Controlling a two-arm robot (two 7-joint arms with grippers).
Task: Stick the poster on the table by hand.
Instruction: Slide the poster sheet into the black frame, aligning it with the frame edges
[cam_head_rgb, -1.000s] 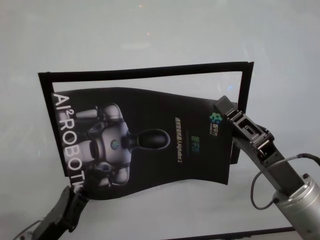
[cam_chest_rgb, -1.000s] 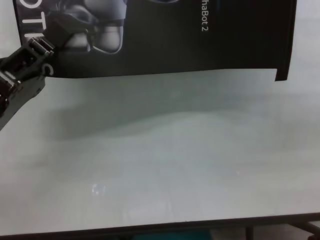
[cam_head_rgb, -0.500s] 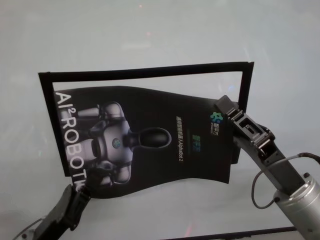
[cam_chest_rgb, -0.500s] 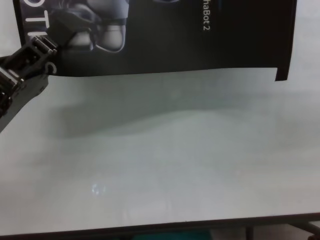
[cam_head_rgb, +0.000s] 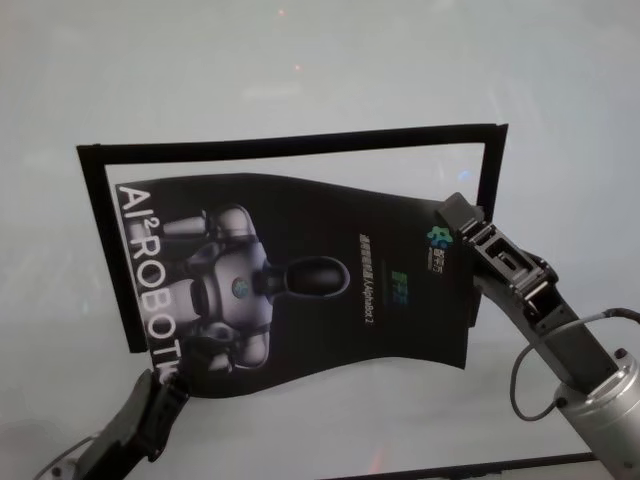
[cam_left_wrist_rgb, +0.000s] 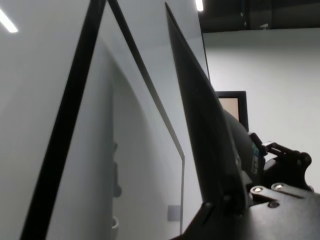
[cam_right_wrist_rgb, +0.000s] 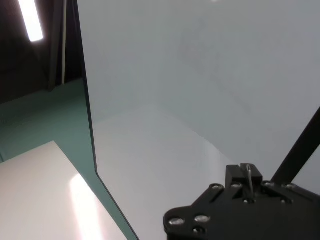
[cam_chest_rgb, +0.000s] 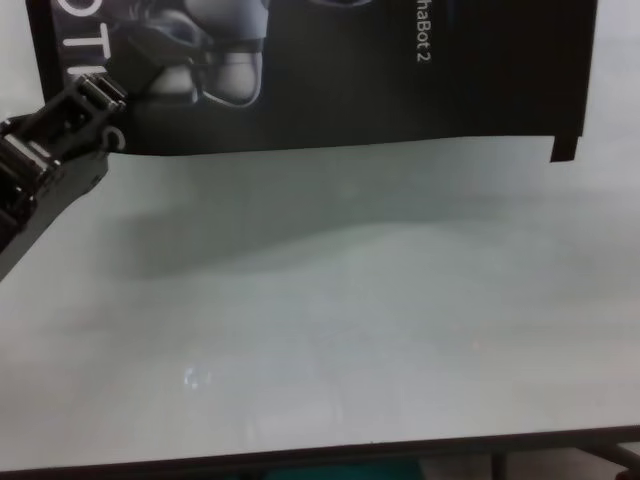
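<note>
The left gripper (cam_head_rgb: 165, 385) is clamped on the near left corner of the poster (cam_head_rgb: 300, 280), its jaws closed over the sheet's edge just below the big white vertical letters. In the left wrist view the sheet runs edge-on out of that grip, thin and dark, lifted off the surface beneath. The right gripper (cam_head_rgb: 462, 222) pinches the poster's right edge near its far corner, beside the small coloured logo, jaws likewise shut on the sheet; the right wrist view shows a sliver of the edge caught between them.

Outward from both grips, the poster hangs in a shallow wave between the two arms, its near edge curving and casting a soft shadow on the table (cam_head_rgb: 300, 60) in the chest view. The grey-white robot picture lies left of centre, with the "AlphaBot 2" text to its right, both sideways to the head camera. The sheet sits over the middle of the white tabletop, held above it rather than pressed flat.

Narrow black strips (cam_head_rgb: 290, 143) form a frame on the table along the poster's left, far and right sides; the poster's near right corner overlaps the right strip. The left arm reaches in from the near left, the right arm from the near right.
</note>
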